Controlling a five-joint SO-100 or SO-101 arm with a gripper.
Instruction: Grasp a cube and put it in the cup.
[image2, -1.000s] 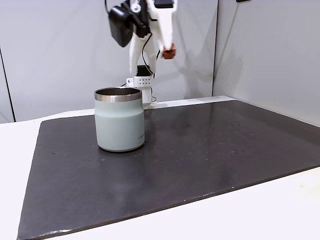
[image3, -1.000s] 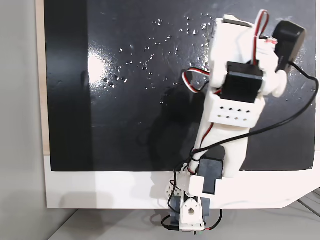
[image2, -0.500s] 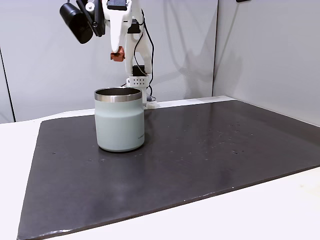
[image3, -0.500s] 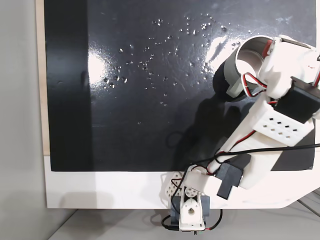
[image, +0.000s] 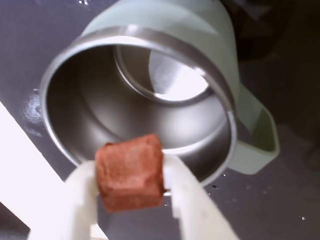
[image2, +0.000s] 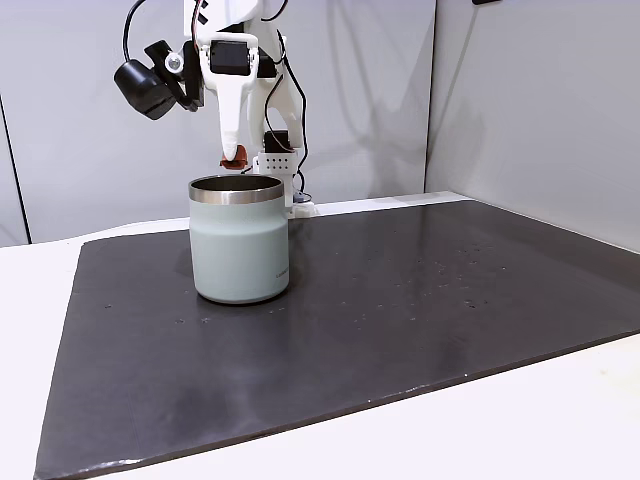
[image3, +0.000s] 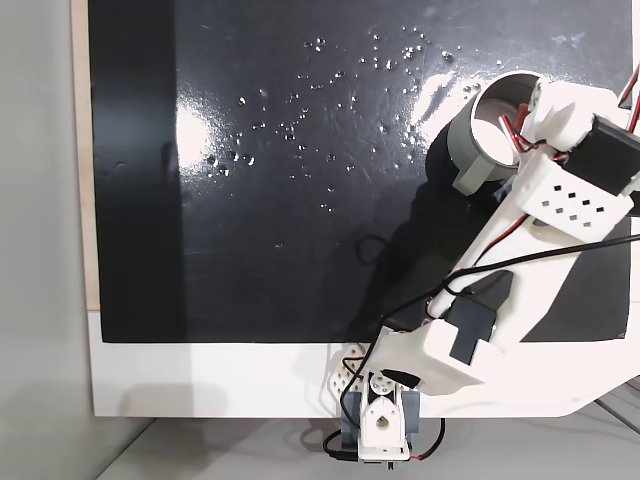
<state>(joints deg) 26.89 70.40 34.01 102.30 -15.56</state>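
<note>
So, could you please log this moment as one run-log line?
phase: carry to drop | hand: shut on cube | position: above cup rim | cup: upright on dark mat, interior looks empty

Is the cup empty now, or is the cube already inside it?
Empty. The wrist view shows the cup's bare metal bottom, while the cube sits clamped in the gripper above the rim.

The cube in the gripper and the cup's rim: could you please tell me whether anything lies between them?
Nothing does. In the fixed side view the cube, held in the gripper, hangs just above the cup with only air between; the wrist view shows the open, empty mouth behind it.
</note>
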